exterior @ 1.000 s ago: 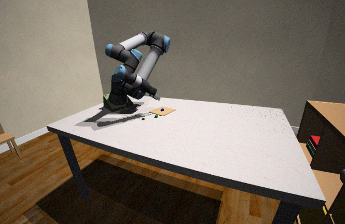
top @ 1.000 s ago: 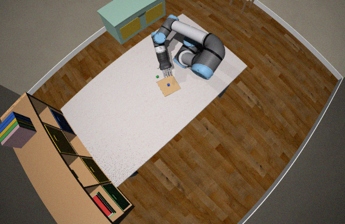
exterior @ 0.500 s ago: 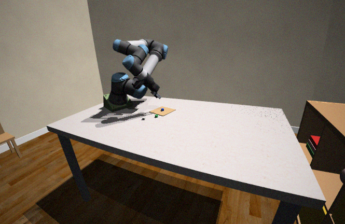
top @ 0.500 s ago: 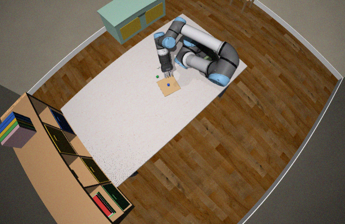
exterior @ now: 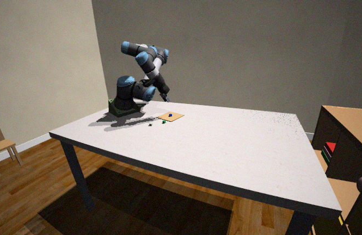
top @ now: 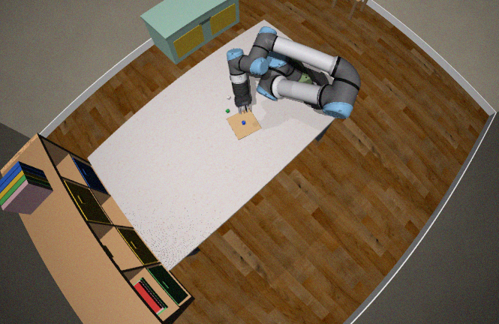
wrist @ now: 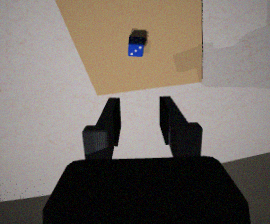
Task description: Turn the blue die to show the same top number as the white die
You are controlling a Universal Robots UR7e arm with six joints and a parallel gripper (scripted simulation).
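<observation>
The blue die (top: pixel 243 122) lies flat near the middle of the tan mat (top: pixel 244 125). It also shows in the exterior view (exterior: pixel 170 114) and in the wrist view (wrist: pixel 138 46) on the mat (wrist: pixel 139 30). The white die (top: pixel 228 97) sits on the table beyond the mat, small in the exterior view (exterior: pixel 149 124). The green die (top: pixel 227 111) lies beside the mat's edge. My gripper (top: pixel 244 110) hangs above the mat's near edge, tilted, open and empty, with the fingertips clear of the blue die.
The arm's base (exterior: pixel 123 106) stands on the table close behind the mat. A teal cabinet (top: pixel 190 25) stands beyond the table and a wooden shelf (top: pixel 93 232) at its far end.
</observation>
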